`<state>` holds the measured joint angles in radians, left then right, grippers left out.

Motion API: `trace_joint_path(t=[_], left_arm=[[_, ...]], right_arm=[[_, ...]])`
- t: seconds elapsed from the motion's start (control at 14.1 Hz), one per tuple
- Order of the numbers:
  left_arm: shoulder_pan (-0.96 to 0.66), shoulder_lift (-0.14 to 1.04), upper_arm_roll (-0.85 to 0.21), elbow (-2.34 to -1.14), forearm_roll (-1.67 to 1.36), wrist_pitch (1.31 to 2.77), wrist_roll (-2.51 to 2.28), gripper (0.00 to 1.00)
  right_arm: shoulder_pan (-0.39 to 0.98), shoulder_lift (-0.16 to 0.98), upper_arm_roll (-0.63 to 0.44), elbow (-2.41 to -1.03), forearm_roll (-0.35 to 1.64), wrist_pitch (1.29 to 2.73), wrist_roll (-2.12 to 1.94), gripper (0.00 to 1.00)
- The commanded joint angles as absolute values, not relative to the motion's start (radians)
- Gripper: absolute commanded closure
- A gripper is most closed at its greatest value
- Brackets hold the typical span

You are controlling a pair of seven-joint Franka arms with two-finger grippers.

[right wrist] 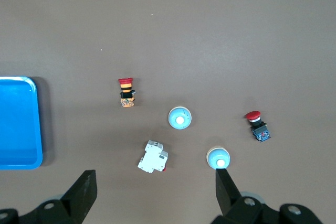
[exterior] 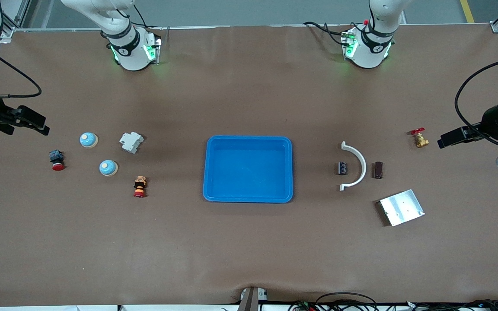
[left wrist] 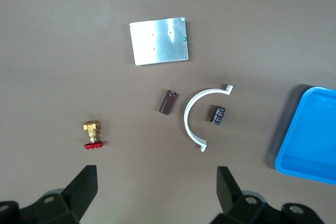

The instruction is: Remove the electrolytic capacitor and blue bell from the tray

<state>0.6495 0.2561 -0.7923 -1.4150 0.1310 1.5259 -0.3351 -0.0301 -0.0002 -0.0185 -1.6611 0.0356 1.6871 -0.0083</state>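
A brown paper-covered counter point(exterior: 249, 250) fills the scene, with grey floor along its edge by the robot bases and cables trailing at the edge nearest the front camera.

The left gripper point(left wrist: 156, 192) hangs over the left arm's end of the counter, waiting, its fingers spread wide and holding nothing. Under it lie the two capacitors: a small black cylindrical capacitor with silver markings point(exterior: 342, 168), lying on its side inside the curve of a white plastic half-ring clamp point(exterior: 357, 166), and a dark maroon cylindrical capacitor point(exterior: 378, 169) just outside that curve. A small brass valve with a red handle point(exterior: 420, 138) sits closest to this gripper, apart from the rest. A flat silver metal plate point(exterior: 401, 207) lies past the capacitors from the gripper, nearer to the front camera.

The right gripper point(right wrist: 156, 192) hangs over the right arm's end, also waiting, fingers spread and empty. Close below it stands one light blue dome-shaped bell with a cream button on top point(exterior: 88, 139); a second blue dome bell point(exterior: 108, 168) sits a little farther from the gripper, nearer the front camera. Beside them are a white plastic circuit breaker point(exterior: 131, 142), a red mushroom push-button on a dark block point(exterior: 57, 160), and a red and yellow striped push-button switch point(exterior: 140, 186).

A blue plastic rectangular tray point(exterior: 249, 199) sits mid-counter between both groups, nothing in it.
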Motion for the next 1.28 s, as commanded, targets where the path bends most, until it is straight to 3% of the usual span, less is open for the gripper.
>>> trace_joint_path(t=[0.0, 0.64, 1.21], left_arm=[[0.663, 0.236, -0.790, -1.411, 0.101, 1.508, -0.314, 0.00], [0.649, 0.227, -0.769, -1.405, 0.107, 1.509, -0.295, 0.00], [0.186, 0.229, -0.257, -1.353, 0.046, 1.471, -0.276, 0.00]], right_arm=[[-0.034, -0.037, -0.015, -1.687, 0.043, 1.690, 0.003, 0.00], [-0.032, -0.038, -0.017, -1.698, 0.043, 1.698, 0.003, 0.00], [-0.031, -0.040, -0.015, -1.732, 0.043, 1.732, 0.003, 0.00]])
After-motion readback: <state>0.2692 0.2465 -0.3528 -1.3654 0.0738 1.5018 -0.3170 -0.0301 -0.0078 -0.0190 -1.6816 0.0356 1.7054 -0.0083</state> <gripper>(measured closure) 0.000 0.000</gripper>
